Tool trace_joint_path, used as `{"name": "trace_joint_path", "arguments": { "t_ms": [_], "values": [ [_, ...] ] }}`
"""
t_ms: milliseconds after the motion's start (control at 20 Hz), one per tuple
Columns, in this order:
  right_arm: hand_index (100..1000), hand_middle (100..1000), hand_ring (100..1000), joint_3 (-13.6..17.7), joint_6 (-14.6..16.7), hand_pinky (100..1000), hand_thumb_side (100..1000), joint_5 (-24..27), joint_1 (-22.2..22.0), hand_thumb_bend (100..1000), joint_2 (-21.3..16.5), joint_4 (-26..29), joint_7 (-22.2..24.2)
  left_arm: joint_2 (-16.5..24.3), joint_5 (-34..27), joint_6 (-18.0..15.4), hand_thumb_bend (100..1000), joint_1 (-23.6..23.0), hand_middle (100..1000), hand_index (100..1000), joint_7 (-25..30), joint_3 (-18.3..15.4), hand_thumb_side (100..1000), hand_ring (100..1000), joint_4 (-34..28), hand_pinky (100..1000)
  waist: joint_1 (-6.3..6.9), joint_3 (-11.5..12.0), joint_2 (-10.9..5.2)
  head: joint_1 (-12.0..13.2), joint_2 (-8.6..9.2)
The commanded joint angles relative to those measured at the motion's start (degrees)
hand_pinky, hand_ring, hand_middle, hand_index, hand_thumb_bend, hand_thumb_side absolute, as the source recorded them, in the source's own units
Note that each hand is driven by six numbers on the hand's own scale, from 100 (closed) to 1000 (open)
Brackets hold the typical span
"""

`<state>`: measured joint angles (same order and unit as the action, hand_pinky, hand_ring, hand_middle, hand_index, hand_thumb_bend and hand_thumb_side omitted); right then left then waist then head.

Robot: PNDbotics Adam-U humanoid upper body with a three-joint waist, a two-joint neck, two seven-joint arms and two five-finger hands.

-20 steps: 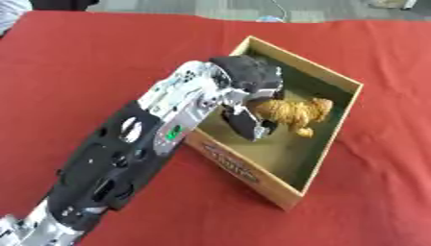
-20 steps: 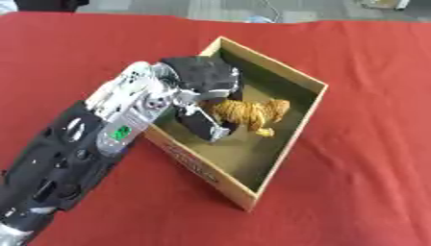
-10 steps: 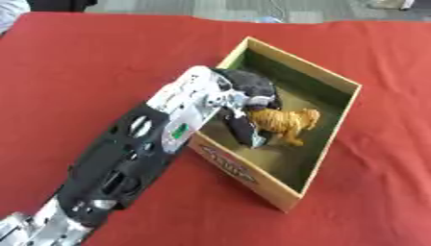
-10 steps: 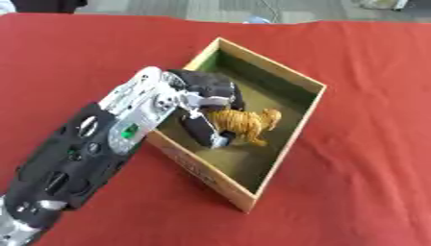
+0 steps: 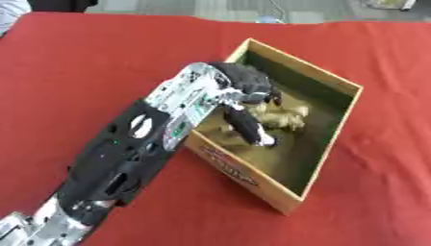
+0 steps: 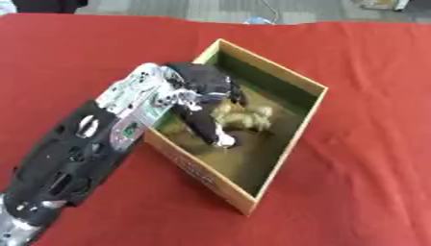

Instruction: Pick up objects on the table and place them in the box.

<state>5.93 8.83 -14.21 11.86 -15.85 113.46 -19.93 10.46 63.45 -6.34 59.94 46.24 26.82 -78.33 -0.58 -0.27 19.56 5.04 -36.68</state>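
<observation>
left hand (image 5: 244,91) beside toy (image 5: 282,115) in box (image 5: 336,139)

The left arm (image 5: 126,158) is glossy black with a silver wrist, ending in a black hand (image 5: 246,91).

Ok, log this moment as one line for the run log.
left hand: inside box, open beside tan toy animal | toy: low in box | right hand: not in view | table: red cloth

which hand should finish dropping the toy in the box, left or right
Left, most likely. The left hand already reaches over the box rim, its fingers open beside the tan toy animal inside. The right hand shows in neither view, so it would have to come in from outside.
</observation>
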Motion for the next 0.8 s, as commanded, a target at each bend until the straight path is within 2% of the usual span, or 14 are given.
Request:
{"name": "trace_joint_path", "arguments": {
  "t_ms": [50,250,350,500,550,750,800],
  "values": [
    [778,612,671,0.24,0.12,949,654,0.4,0.28,100,-0.56,1.13,-0.06,-0.06,0.75,-0.28,425,1.13,781,896,-1.3,-1.01,804,766,-1.39,687,-0.28,-0.11,-1.41,0.09,0.44],
    [778,612,672,0.26,0.11,949,652,0.41,0.23,100,-0.52,1.13,-0.12,-0.02,-0.15,0.3,332,0.91,757,869,-1.81,-1.26,768,744,-1.93,665,-0.41,-0.16,-1.51,0.13,0.5],
    [778,612,671,0.29,0.08,949,652,0.41,0.18,100,-0.48,1.13,-0.2,0.07,-0.94,1.03,226,0.77,733,844,-2.36,-1.71,720,720,-2.73,636,-0.5,-0.1,-1.58,0.08,0.57],
    [778,611,671,0.33,0.08,948,651,0.41,0.14,100,-0.47,1.13,-0.31,0.47,-2.36,2.85,141,0.53,702,816,-3.87,-2.34,689,684,-4.71,607,-0.61,0.01,-1.66,0.0,0.62],
    [778,611,671,0.35,0.08,948,650,0.41,0.12,100,-0.46,1.13,-0.36,0.66,-2.81,3.82,100,0.45,657,775,-4.82,-2.84,622,627,-5.7,551,-0.67,0.08,-1.71,-0.09,0.61],
    [777,611,671,0.51,0.08,947,648,0.4,0.02,100,-0.4,1.13,-0.56,1.99,-6.84,10.55,100,-0.77,557,699,-11.82,-5.82,534,519,-11.94,417,-0.84,0.47,-1.95,-0.64,0.54],
    [777,611,671,0.57,0.09,947,648,0.41,0.01,100,-0.39,1.13,-0.65,2.41,-8.39,12.56,100,-1.28,534,687,-14.0,-6.65,548,491,-13.69,379,-0.9,0.6,-2.02,-0.87,0.49]
  ]
}}
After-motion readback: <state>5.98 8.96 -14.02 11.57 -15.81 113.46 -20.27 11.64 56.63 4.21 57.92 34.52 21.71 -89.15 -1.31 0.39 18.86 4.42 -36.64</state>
